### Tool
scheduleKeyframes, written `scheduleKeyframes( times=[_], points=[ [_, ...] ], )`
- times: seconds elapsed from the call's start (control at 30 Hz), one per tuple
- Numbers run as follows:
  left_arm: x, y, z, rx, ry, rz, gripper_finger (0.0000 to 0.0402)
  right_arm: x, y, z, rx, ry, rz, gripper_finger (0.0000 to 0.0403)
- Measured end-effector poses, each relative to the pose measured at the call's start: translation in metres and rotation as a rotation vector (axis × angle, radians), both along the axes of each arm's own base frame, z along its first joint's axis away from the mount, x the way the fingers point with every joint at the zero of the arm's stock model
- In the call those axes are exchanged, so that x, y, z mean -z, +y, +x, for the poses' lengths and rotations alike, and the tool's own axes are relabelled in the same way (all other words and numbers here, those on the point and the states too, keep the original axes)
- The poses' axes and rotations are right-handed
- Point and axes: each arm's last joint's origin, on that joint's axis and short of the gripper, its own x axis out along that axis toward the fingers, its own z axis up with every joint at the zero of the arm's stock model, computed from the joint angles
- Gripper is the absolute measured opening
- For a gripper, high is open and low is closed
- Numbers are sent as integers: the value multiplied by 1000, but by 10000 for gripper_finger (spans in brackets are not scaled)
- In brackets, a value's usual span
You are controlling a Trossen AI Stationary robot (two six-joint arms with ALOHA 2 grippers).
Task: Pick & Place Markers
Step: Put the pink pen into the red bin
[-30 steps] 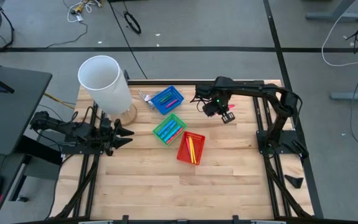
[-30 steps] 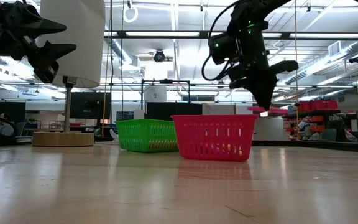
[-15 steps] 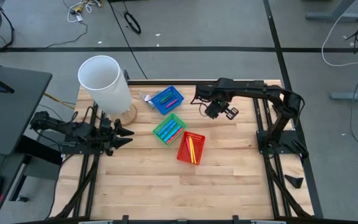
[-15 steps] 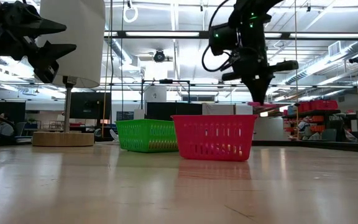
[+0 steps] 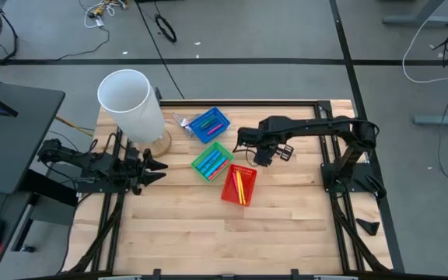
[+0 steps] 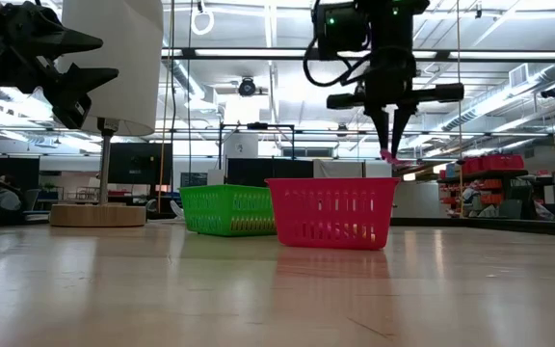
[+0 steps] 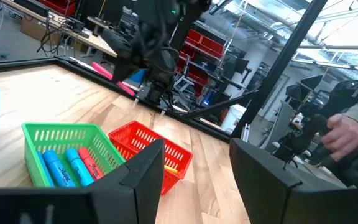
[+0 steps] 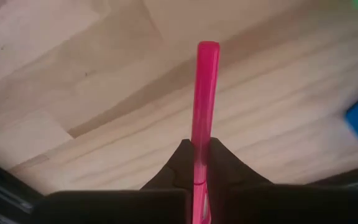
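My right gripper point(image 6: 389, 145) hangs above the table just beyond the red mesh basket point(image 5: 238, 185), shut on a pink marker point(image 8: 205, 93). The left wrist view also shows this marker point(image 7: 114, 77), jutting out of that gripper. Two yellow markers and a red one lie in the red basket. More markers lie in the green basket point(image 5: 212, 160) and the blue basket point(image 5: 209, 124). All three baskets rest flat on the table. My left gripper point(image 5: 152, 166) waits open at the table's left side, clear of everything. My right gripper pinches the pink marker between its two fingers point(image 8: 219, 163), near its middle. The fingers come from above, pointing down. The marker is lifted clear of the table, and its two ends stick out sideways from the fingers, about level.
A tall white cylinder point(image 5: 133, 105) stands on a round wooden base at the far left, close to my left arm. A small metal object point(image 5: 181, 122) lies beside the blue basket. Bare wood stretches along the near half of the table point(image 5: 208, 233). A person's hand point(image 7: 347, 134) shows beyond the right edge.
My right gripper has moved slightly toward the left and near side, and now hangs by the red basket. It has turned about as it went, staying shut and carrying the pink marker. In the low view the marker has swung from side-on to end-on.
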Motion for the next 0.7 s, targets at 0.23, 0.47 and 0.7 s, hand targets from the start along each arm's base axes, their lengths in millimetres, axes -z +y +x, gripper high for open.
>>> scheduleKeyframes(
  times=[0.23,0.47,0.7],
  points=[
    [0,0,0,1,0,0,188,2,32,11,-145,-4,1,11],
    [0,0,0,1,0,0,188,0,53,35,-226,-24,9,12],
    [0,0,0,0,0,0,188,0,69,58,-329,-51,49,12]
  ],
)
